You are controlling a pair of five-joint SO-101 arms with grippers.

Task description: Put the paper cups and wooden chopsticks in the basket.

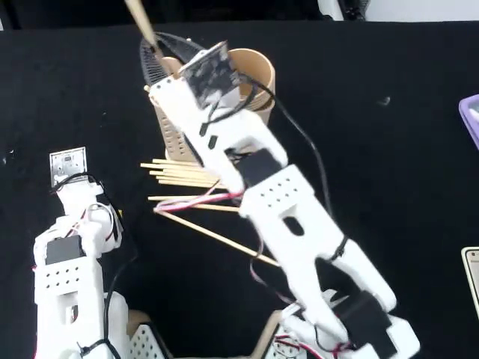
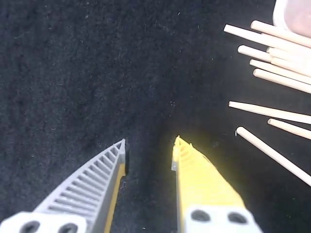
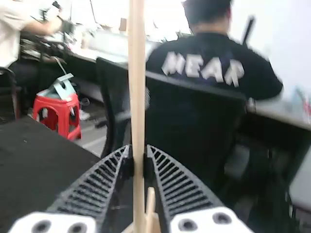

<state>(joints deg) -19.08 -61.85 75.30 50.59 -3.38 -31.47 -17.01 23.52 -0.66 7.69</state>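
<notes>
My right gripper [image 1: 156, 52] is raised over the perforated basket [image 1: 174, 134] at the back of the table. It is shut on one wooden chopstick [image 1: 140, 21], which stands upright between the fingers [image 3: 167, 177] in the right wrist view. A tan paper cup [image 1: 257, 73] shows in the basket, partly hidden by the arm. Several more chopsticks [image 1: 183, 176] lie on the black table in front of the basket, one long one [image 1: 217, 235] lying diagonally. My left gripper [image 2: 148, 145] hovers open over bare cloth, just short of the chopstick ends [image 2: 272, 73].
A purple object [image 1: 470, 116] and a pale flat item [image 1: 471, 273] sit at the table's right edge. The right arm stretches diagonally across the middle of the table, above the loose chopsticks. A pale corner of a container [image 2: 294, 14] lies past the chopstick ends.
</notes>
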